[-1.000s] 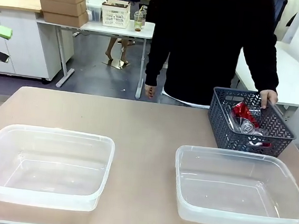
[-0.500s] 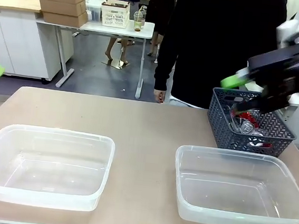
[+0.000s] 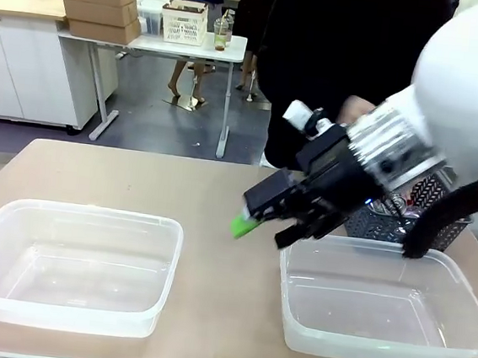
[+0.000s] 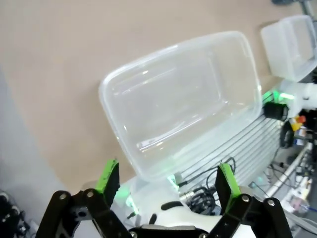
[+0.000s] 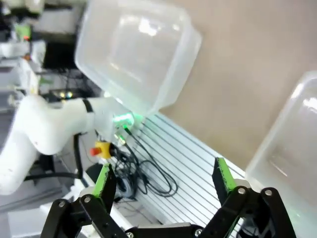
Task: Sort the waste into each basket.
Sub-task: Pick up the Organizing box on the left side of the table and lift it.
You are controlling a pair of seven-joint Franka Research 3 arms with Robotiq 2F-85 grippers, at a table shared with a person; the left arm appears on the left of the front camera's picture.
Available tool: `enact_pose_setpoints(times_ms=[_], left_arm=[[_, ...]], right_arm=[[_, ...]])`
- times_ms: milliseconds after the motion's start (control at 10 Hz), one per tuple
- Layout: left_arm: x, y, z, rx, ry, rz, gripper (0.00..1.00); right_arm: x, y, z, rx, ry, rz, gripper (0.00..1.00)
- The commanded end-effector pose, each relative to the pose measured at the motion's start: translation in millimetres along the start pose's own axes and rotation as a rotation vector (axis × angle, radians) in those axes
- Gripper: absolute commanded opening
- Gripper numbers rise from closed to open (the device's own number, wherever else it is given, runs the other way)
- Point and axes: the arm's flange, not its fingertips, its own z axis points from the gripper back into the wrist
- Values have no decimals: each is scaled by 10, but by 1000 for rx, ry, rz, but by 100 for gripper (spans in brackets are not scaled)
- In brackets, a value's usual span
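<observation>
Front view: the right arm (image 3: 468, 91) comes in from picture right and crosses the middle. The right claw (image 3: 270, 229) hangs over the far left corner of the right tub (image 3: 375, 349), jaws wide apart, nothing held. The left tub (image 3: 75, 209) sits well apart from it. Both tubs rest on the tan surface (image 3: 230, 187). A grey basket (image 3: 449, 218) stands just behind the right tub. The arm hides its inside, so the waste cannot be made out. A person in black (image 3: 336, 53) stands at the far side.

Left wrist view: the left claw (image 4: 167, 181) is spread wide and holds nothing, looking down on the left tub. This view adds a ribbed metal plate (image 4: 247, 146) and cables (image 4: 203, 198) off the surface's near edge.

Right wrist view: adds a white arm base (image 5: 39, 129) with a red button (image 5: 101, 148).

Room: white table (image 3: 192, 48) with cardboard boxes (image 3: 99, 5), white cabinet (image 3: 20, 73), grey floor.
</observation>
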Motion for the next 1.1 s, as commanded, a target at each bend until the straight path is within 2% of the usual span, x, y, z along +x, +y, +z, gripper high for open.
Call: enact_pose_setpoints(times_ms=[0,100,200,300,400,500,600,700,800,900,1000], left_arm=[[-6,-37,-9,10,17,-15,100],[85,18,-257,120,57,44,100],[-17,102,-428,131,110,69,100],[-199,231,-529,163,148,123,100],[-413,355,-584,188,185,191,100],[-535,390,-630,134,180,204,100],[-515,384,-738,111,131,211,100],[-246,419,-447,160,173,162,100],[-246,419,-447,160,173,162,100],[-310,507,-445,139,166,189,100],[-300,459,-706,111,257,147,100]], right_arm=[[-76,82,-214,-24,28,19,100],[90,518,-645,-148,-43,-68,100],[314,718,-955,-208,-139,-241,100],[460,738,-1166,-311,-205,-373,100],[539,794,-1401,-398,-228,-390,100],[545,861,-1631,-482,-207,-339,100],[483,752,-1779,-535,-84,-264,100],[249,744,-1420,-320,-241,-267,100],[249,744,-1420,-320,-241,-267,100],[324,631,-1631,-428,-201,-270,100],[370,739,-1791,-431,-228,-303,100]])
